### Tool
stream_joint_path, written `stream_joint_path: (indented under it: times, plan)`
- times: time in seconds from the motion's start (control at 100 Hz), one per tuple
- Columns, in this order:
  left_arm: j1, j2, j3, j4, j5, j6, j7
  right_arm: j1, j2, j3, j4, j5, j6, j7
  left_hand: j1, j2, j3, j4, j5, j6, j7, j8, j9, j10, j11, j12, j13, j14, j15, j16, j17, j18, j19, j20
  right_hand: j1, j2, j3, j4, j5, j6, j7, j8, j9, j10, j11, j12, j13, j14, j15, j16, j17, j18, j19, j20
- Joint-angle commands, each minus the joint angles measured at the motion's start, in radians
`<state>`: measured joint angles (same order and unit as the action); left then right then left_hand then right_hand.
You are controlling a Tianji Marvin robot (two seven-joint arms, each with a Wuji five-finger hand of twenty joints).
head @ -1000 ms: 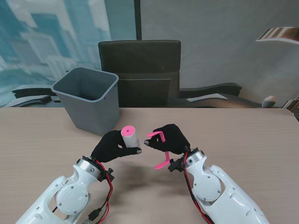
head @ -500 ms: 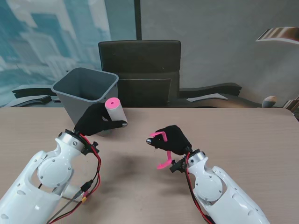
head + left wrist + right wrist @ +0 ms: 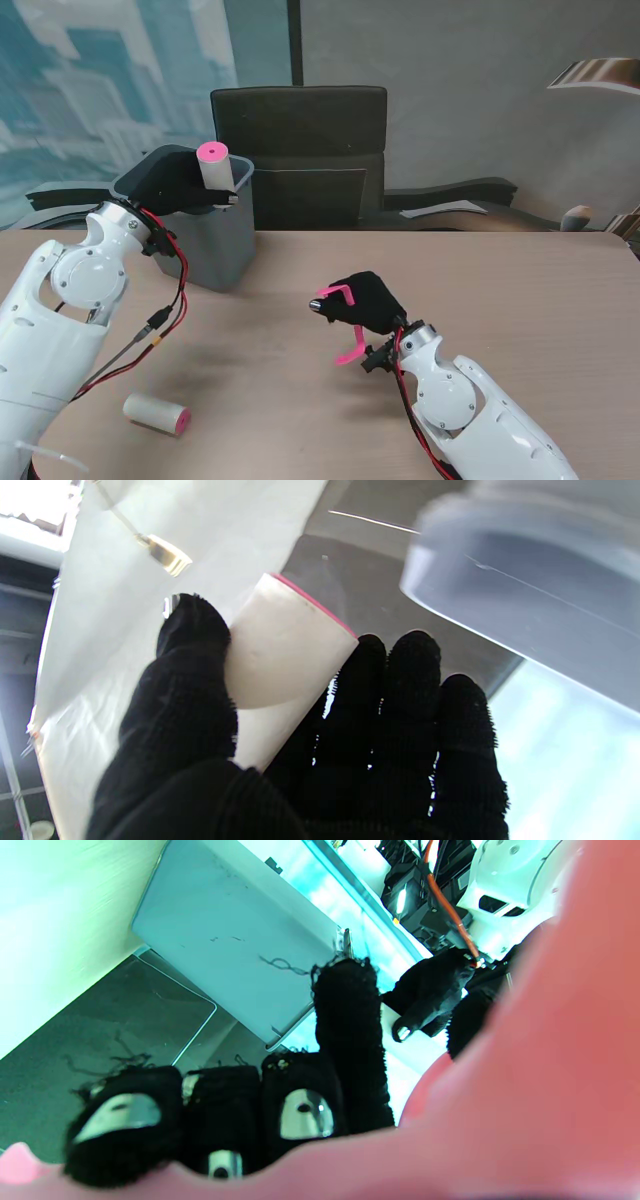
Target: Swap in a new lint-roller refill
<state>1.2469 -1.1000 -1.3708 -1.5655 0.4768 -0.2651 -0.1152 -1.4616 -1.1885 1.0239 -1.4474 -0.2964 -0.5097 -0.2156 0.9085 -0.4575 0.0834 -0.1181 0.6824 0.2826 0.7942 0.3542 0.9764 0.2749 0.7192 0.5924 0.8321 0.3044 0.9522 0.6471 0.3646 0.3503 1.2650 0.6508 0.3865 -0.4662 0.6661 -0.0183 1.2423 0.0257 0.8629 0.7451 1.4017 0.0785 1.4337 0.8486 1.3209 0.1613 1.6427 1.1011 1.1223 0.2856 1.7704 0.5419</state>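
Left robot hand grips old roll over bin rim; early release drops it outside. Right robot hand clutches pink handle; spare roll on table, probably round enough to roll off

Held roll: white, pink end | bin: grey | handle: pink | gloved hands: black | table: light wood-grain

Table centre open btwn bin & spare roll.
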Motion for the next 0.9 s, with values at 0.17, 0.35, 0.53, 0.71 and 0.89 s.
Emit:
stream_joint_path:
  times: [0.17,0.35,0.53,0.71,0.89]
  plan:
    - [-0.138,0.019,0.014,0.138,0.080,0.017,-0.031,0.009,0.000,-0.010,0.007,-0.003,0.002,0.021,-0.009,0.125,0.192,0.103,-0.041,-0.136,-0.108,0.056,-0.151,-0.088,-0.092,-0.081,-0.159,-0.037,-0.149,-0.035,-0.110,-0.055,-0.095,0.002,0.007,0.012,-0.021,-0.024,0.032,0.054,-0.010,0.000,0.051,0.006,0.041,0.000,0.005,-0.473,0.127,0.005,0.042,-0.155,0.084,0.014]
    - [-0.213,0.026,0.049,0.242,0.161,-0.024,-0.009,0.009,0.000,-0.013,0.008,0.016,0.005,0.031,-0.156,0.089,0.294,0.100,-0.205,-0.035,-0.441,-0.026,-0.436,-0.012,-0.230,-0.144,-0.359,-0.035,-0.303,-0.072,-0.225,-0.074,-0.230,-0.010,0.001,0.016,-0.017,-0.025,0.032,0.054,-0.011,0.000,0.051,0.006,0.041,0.000,0.005,-0.473,0.129,0.003,0.042,-0.154,0.084,0.014]
    - [-0.253,0.029,0.073,0.289,0.188,-0.020,-0.009,0.007,0.000,-0.010,0.006,0.023,0.007,0.035,-0.276,0.007,0.368,0.063,-0.419,0.005,-0.675,-0.112,-0.667,0.021,-0.322,-0.195,-0.494,-0.032,-0.399,-0.105,-0.291,-0.087,-0.328,-0.012,-0.002,0.018,-0.017,-0.026,0.031,0.057,-0.012,0.000,0.051,0.006,0.041,0.000,0.005,-0.474,0.129,0.003,0.042,-0.154,0.083,0.014]
    - [-0.243,0.033,0.057,0.280,0.215,-0.036,-0.003,0.006,0.000,-0.008,0.006,0.025,0.007,0.036,-0.291,0.000,0.369,0.046,-0.470,0.001,-0.731,-0.126,-0.730,0.032,-0.351,-0.211,-0.521,-0.029,-0.424,-0.116,-0.302,-0.090,-0.358,-0.015,-0.001,0.018,-0.017,-0.026,0.030,0.058,-0.013,0.000,0.051,0.007,0.041,0.000,0.005,-0.473,0.129,0.003,0.042,-0.153,0.083,0.014]
    - [-0.112,0.042,-0.050,0.132,0.241,-0.140,-0.001,0.006,0.001,-0.007,0.006,0.025,0.008,0.039,-0.227,0.003,0.413,0.070,-0.253,-0.113,-0.610,-0.051,-0.578,-0.004,-0.320,-0.199,-0.458,-0.033,-0.409,-0.108,-0.261,-0.077,-0.329,0.017,-0.001,0.018,-0.018,-0.026,0.030,0.058,-0.013,0.000,0.051,0.007,0.041,0.000,0.005,-0.473,0.128,0.001,0.042,-0.152,0.082,0.013]
